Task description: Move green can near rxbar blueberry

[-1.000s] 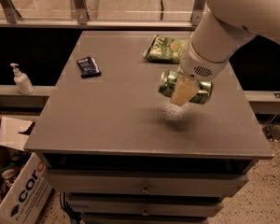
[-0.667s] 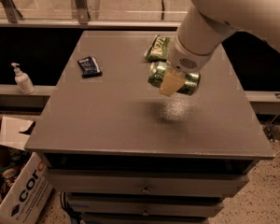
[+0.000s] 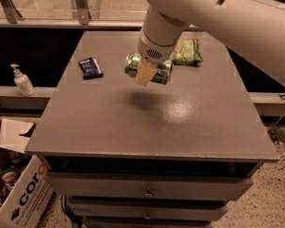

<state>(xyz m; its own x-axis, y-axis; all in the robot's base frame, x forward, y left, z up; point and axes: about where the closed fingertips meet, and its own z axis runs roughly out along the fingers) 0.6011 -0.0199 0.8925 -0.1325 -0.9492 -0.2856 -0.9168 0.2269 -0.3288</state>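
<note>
Camera view looks down on a grey table (image 3: 180, 122) with drawers (image 3: 147, 190) below its front edge. The gripper (image 3: 148, 71) hangs over the middle of the table, a little toward the back, at the end of a thick white arm (image 3: 218, 13) that comes in from above the table's right back corner. Its claw is closed around the green can (image 3: 164, 72), with one pale finger (image 3: 144, 74) crossing the can's near side; the other finger is hidden behind the can. The green can lies on its side in this grip, its long axis running roughly left to right across the table, and it is lifted clear of the surface. A soft dark shadow (image 3: 141, 99) falls on the table just in front of the can.

The blue snack bar (image 3: 90, 67) lies flat on the table's left side, toward the back, apart from the can. A green chip bag (image 3: 188, 52) lies on the table's back right part, close behind the can's right end.

Off the table's left edge, a white pump bottle (image 3: 22, 80) stands on a lower ledge. Below the table's front left corner sits a cardboard box (image 3: 20, 196) with dark lettering, on the floor.
</note>
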